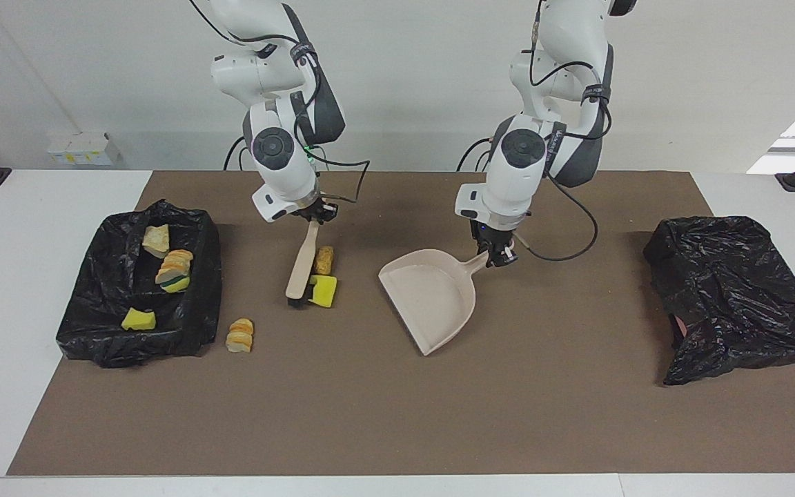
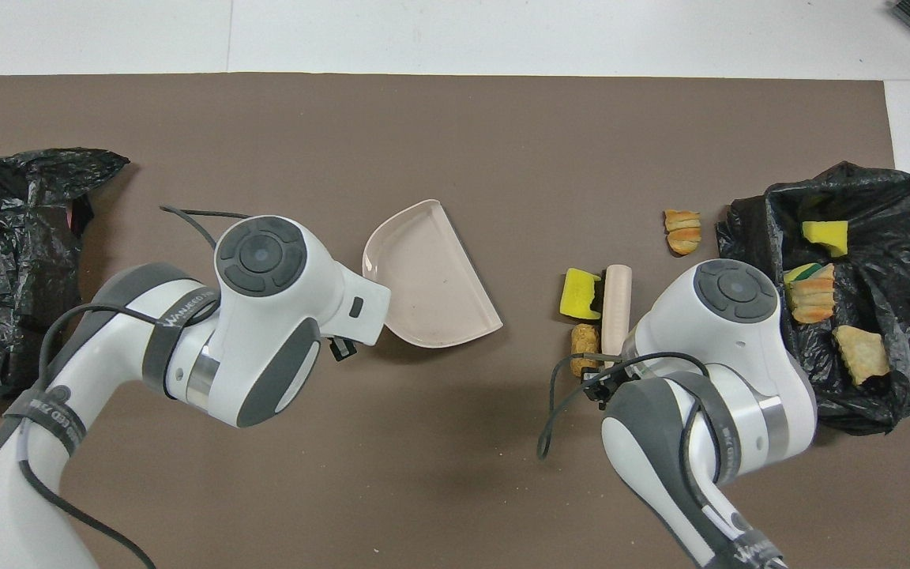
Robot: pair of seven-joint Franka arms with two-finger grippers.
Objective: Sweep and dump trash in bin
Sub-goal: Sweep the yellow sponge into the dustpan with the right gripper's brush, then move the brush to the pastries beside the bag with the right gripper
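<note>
When reading from the right arm's end of the table, start at the bin [image 1: 205, 290], lined in black plastic and standing on the brown mat [image 1: 397, 414].

1. Inside the bin, count four pieces of trash:
 - lump [image 1: 156, 239], nearest the robots;
 - striped piece [image 1: 177, 262], lying on a green-edged sponge [image 1: 177, 284];
 - yellow sponge [image 1: 139, 319], farthest from the robots.
2. Just beside the bin, toward the left arm's end, find a striped scrap [image 1: 240, 335] alone on the mat.
3. Next, locate the brush [image 1: 301, 262], held slanted with the bristles down at the mat.
 - Right gripper [image 1: 315, 215]: clamped tight on the top of the brush handle, over the mat.
 - Sponge chunk [image 1: 324, 290]: on the mat, touching the brush head on the side toward the left arm.
 - Nugget [image 1: 324, 260]: on the mat, just beside the handle and nearer the robots than the sponge chunk.
4. Near the middle of the mat, find the dustpan [image 1: 432, 300], mouth turned toward the brush and the two scraps, near them but apart.
 - Left gripper [image 1: 497, 254]: closed narrow on the end of the dustpan handle.
 - Cannot tell whether resting on the mat or raised slightly off it.
5. At the left arm's end, note a crumpled black bag [image 1: 735, 297], well apart from the dustpan.
</note>
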